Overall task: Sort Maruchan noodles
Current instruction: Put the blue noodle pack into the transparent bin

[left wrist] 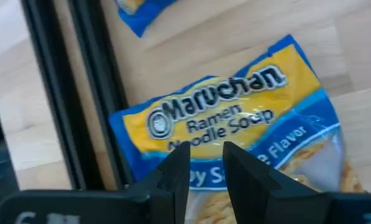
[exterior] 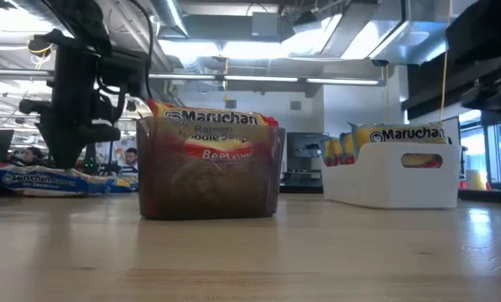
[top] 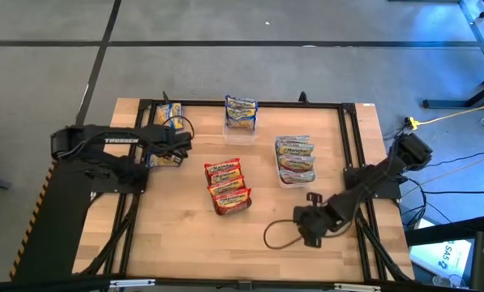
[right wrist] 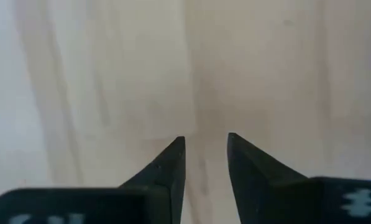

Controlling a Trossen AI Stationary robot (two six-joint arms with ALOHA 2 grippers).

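A blue-labelled Maruchan packet (left wrist: pixel 222 106) lies flat on the wood near the table's left edge (top: pixel 162 161) (exterior: pixel 49 179). My left gripper (left wrist: pixel 204 158) (top: pixel 167 150) hangs just above it, pointing down, with its fingers a narrow gap apart. A second blue packet (top: pixel 169 115) lies farther back. Red packets stand in a tinted clear container (top: pixel 228 185) (exterior: pixel 208 168) at the centre. Other packets fill a white container (top: pixel 296 158) (exterior: pixel 393 172), and blue ones sit in a clear container (top: pixel 242 112) at the far edge. My right gripper (right wrist: pixel 206 146) (top: pixel 304 221) is open over bare wood, near right.
A black frame rail (left wrist: pixel 92 93) runs right beside the blue packet on its left. A matching rail (top: pixel 353 162) borders the right side. A black cable loop (top: pixel 278 235) lies by the right gripper. Bare wood (top: pixel 185 235) spans the near part of the table.
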